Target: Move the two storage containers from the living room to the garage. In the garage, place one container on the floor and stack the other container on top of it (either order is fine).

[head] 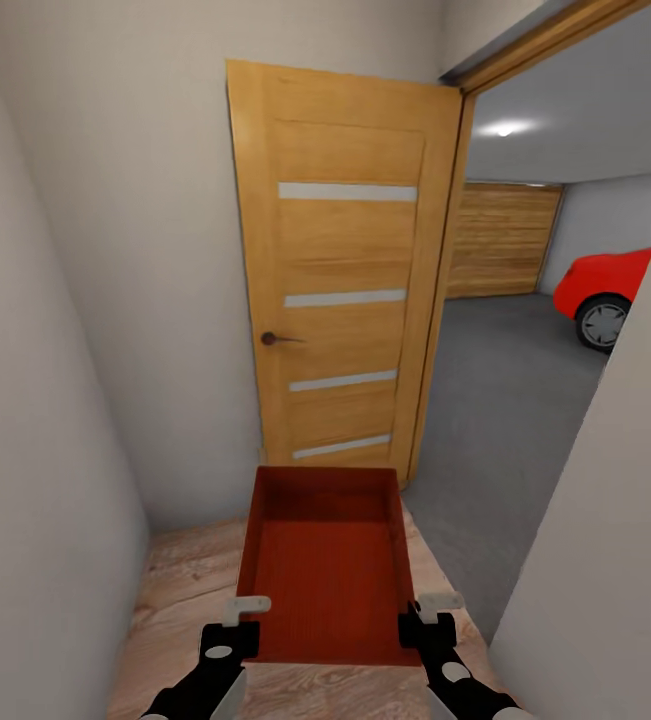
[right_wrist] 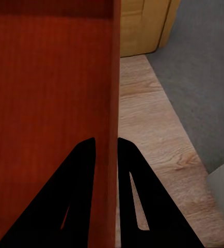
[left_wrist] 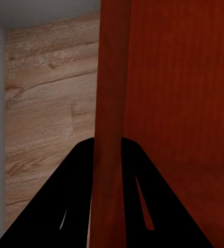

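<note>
While both arms carry it, the bin (head: 327,560) hangs over the wood floor (head: 180,580) just before the open door (head: 345,270). Left gripper (left_wrist: 108,155) pinches its left wall; right gripper (right_wrist: 107,155) pinches its right wall. Beyond the door lie grey concrete (head: 495,420) and a red car (head: 605,290).

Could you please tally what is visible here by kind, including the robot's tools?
Storage container: 1
Tools, left tool and right tool: 2
Open wooden door: 1
Plank garage door: 1
Red car: 1
Total: 6
</note>
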{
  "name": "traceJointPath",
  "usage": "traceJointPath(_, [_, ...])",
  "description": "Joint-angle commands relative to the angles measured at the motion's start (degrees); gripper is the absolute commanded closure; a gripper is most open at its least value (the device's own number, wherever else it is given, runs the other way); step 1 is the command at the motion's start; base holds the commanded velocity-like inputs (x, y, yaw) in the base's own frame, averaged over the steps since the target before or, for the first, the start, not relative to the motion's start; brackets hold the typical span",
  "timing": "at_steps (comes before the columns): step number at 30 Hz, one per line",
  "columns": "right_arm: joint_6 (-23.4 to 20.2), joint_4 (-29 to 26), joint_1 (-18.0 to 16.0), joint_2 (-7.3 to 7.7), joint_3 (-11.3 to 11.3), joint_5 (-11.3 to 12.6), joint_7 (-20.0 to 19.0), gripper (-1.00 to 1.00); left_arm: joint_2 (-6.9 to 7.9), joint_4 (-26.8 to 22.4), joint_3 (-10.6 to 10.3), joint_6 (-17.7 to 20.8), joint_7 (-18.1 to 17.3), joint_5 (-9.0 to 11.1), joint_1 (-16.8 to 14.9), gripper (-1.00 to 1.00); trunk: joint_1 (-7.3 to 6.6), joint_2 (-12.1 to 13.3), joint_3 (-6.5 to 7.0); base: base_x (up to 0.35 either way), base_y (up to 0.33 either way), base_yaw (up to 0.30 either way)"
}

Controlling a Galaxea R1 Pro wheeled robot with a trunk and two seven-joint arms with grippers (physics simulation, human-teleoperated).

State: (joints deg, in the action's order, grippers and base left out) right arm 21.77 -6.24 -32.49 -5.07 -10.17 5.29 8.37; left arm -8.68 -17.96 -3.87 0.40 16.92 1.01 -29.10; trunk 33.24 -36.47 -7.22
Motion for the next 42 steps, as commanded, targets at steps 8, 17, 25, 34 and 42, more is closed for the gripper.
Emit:
traceJointPath(8, [5.03, -0.13, -0.12, 0.15, -0.38, -0.02, 0.18, 1.0, 0.33, 0.46, -1.31, 0.12, 0.78, 0.84, 0.01, 1.0, 0.02, -0.09, -0.1, 0.001, 0.0, -0.282])
traceJointPath(17, [5.03, -0.09, -0.12, 0.15, -0.38, -0.02, 0.19, 1.0, 0.33, 0.56, -1.24, 0.12, 0.83, 0.98, 0.01, 1.0, 0.02, -0.09, -0.1, 0.0, 0.0, -0.283])
traceJointPath(25, [5.03, -0.12, -0.12, 0.15, -0.38, -0.02, 0.21, 1.0, 0.33, 0.72, -1.23, 0.2, 1.22, 1.1, 0.01, 1.0, 0.02, -0.09, -0.1, 0.031, 0.07, -0.284])
traceJointPath(34, [5.04, -0.1, -0.12, 0.13, -0.38, -0.02, 0.2, 1.0, 0.33, 0.74, -1.23, 0.3, 1.19, 1.11, 0.01, 1.0, 0.02, -0.09, -0.1, 0.116, 0.28, -0.174])
traceJointPath(42, [5.03, -0.09, -0.12, 0.24, -0.38, -0.09, 0.1, 1.0, 0.33, 0.74, -1.23, 0.27, 1.09, 0.9, 0.01, 1.0, 0.02, -0.09, -0.1, 0.161, 0.292, -0.018])
